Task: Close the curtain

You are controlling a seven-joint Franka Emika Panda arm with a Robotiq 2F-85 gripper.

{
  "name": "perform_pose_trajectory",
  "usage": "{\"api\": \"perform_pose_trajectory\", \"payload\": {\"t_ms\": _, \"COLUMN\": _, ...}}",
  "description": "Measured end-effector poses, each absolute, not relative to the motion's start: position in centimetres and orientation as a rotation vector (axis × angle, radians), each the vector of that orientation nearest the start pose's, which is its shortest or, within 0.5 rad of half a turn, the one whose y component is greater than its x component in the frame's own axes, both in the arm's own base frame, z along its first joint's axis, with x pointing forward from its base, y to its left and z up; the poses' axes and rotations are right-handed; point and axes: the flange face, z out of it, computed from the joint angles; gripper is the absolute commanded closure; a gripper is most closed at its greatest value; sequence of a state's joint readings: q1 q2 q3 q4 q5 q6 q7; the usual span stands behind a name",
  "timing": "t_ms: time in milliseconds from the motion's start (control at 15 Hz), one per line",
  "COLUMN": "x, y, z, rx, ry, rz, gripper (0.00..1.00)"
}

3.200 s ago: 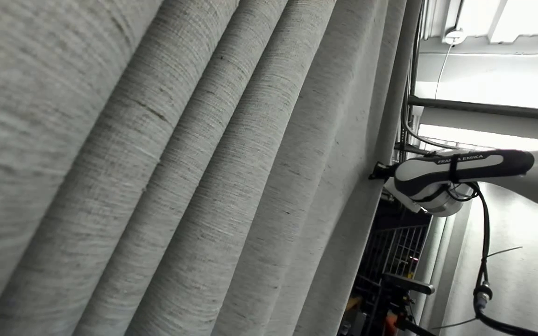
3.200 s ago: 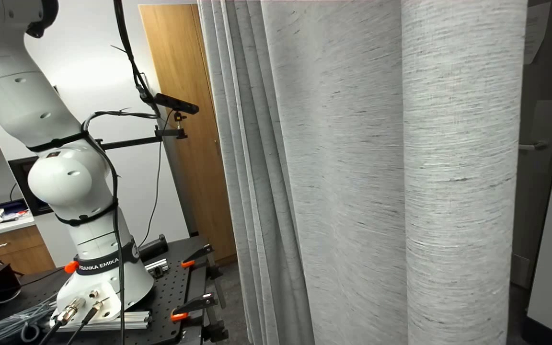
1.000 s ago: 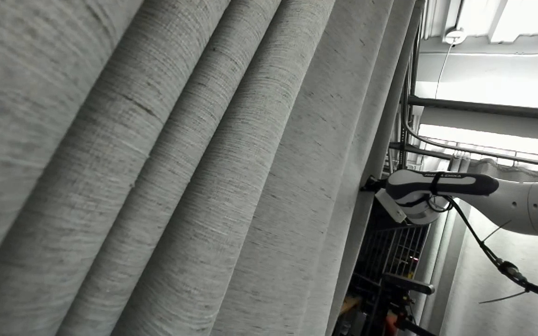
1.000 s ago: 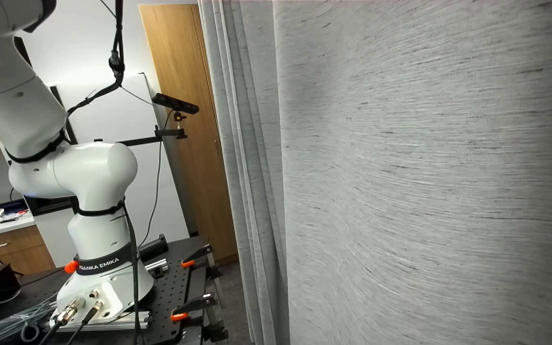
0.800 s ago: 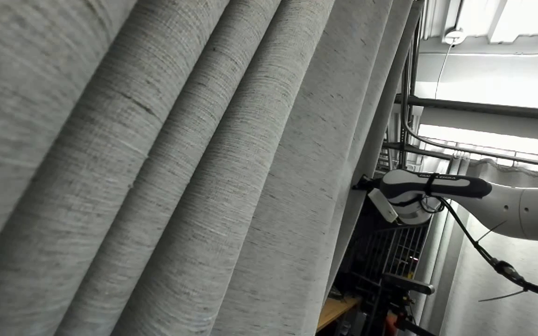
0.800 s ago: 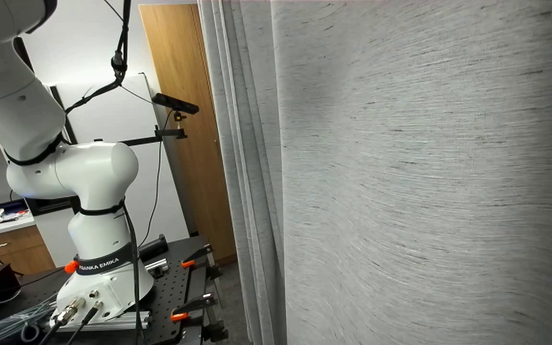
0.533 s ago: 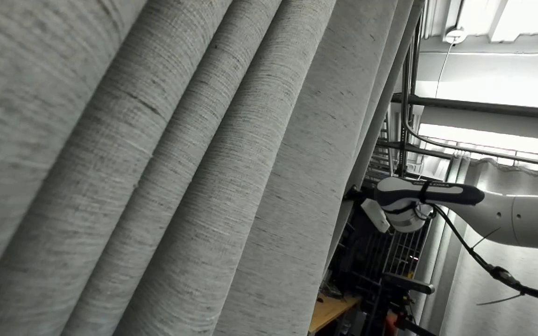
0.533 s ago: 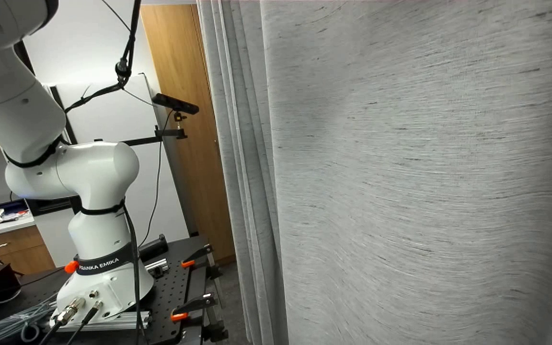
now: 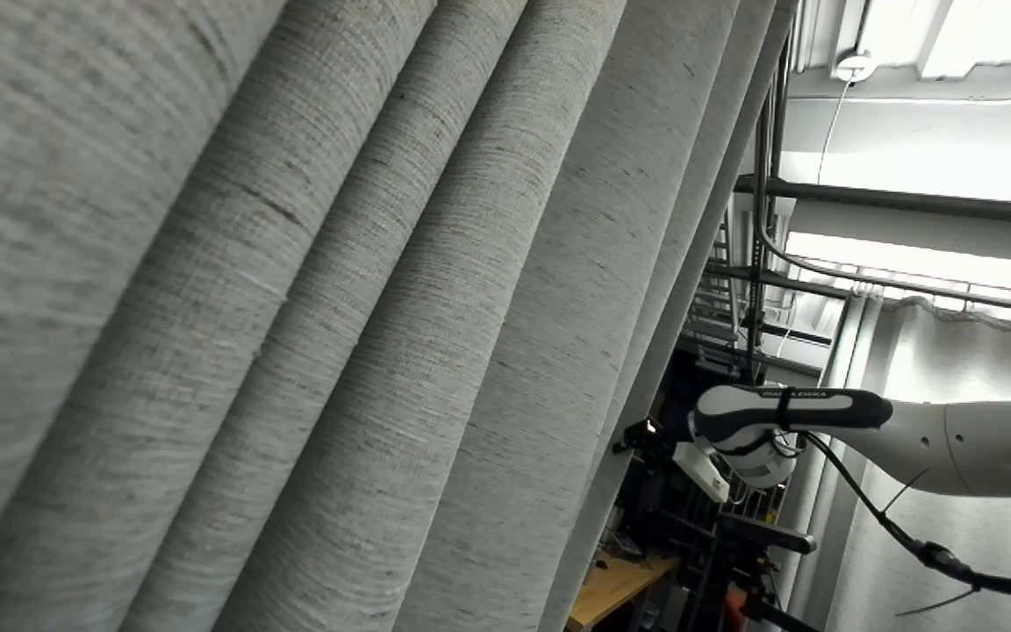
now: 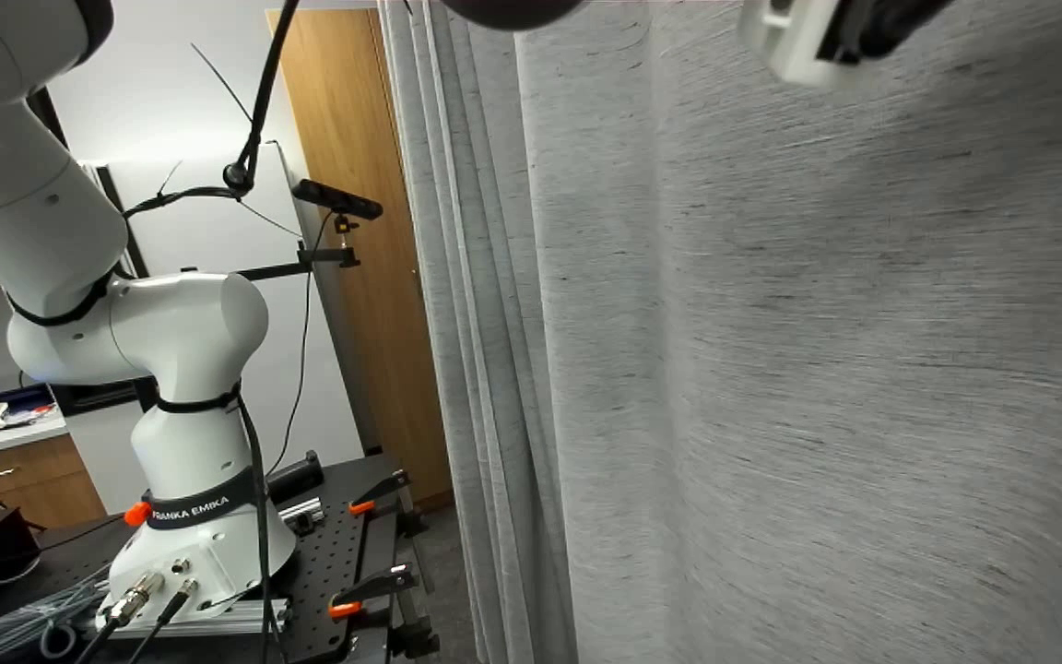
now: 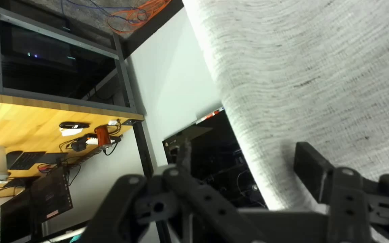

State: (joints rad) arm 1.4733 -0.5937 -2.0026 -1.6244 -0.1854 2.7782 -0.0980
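The coming move turns on the free edge (image 11: 236, 114) of the grey curtain (image 11: 316, 81) and how it lies to the claw (image 11: 244, 153). In the wrist view that edge slants from the top of the frame down between the two fingers: one finger (image 11: 311, 168) stands over the heathered cloth, while the other finger (image 11: 182, 157), blurred, sits out past the edge against the background. They are spread well apart, with nothing gripped. In an exterior view the white Franka arm (image 9: 997, 443) reaches in from the side away from the broad pleats (image 9: 435, 290), and a dark fingertip overlaps the cloth at its margin; whether it touches, I cannot tell. The edge is the long line here, and the fingers' spread lies across it, so drawing them together ought to pinch the margin rather than the middle of the panel. Beyond the edge a wooden table (image 11: 19, 121) shows, so I judge the curtain not yet fully drawn. How deep the tips reach relative to the cloth is unclear; if they stop short, the claw would likely come together on air, so reaching slightly further seems wise before pulling the edge away from the pleats.
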Motion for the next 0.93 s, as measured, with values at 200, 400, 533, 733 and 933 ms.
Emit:
{"api": "perform_pose_trajectory", "payload": {"t_ms": 200, "x": 51.6, "y": -46.7, "z": 53.7, "rx": -2.697, "ry": 0.763, "rz": -1.377, "gripper": 0.0}}
{"api": "perform_pose_trajectory", "payload": {"t_ms": 400, "x": 53.0, "y": -43.1, "z": 54.2, "rx": -2.729, "ry": 0.672, "rz": -1.356, "gripper": 0.0}}
{"api": "perform_pose_trajectory", "payload": {"t_ms": 533, "x": 53.8, "y": -39.9, "z": 54.8, "rx": -2.752, "ry": 0.6, "rz": -1.341, "gripper": 0.0}}
{"api": "perform_pose_trajectory", "payload": {"t_ms": 733, "x": 54.5, "y": -34.2, "z": 55.8, "rx": -2.8, "ry": 0.478, "rz": -1.304, "gripper": 0.0}}
{"api": "perform_pose_trajectory", "payload": {"t_ms": 933, "x": 54.5, "y": -28.0, "z": 56.3, "rx": -2.854, "ry": 0.357, "rz": -1.248, "gripper": 0.0}}
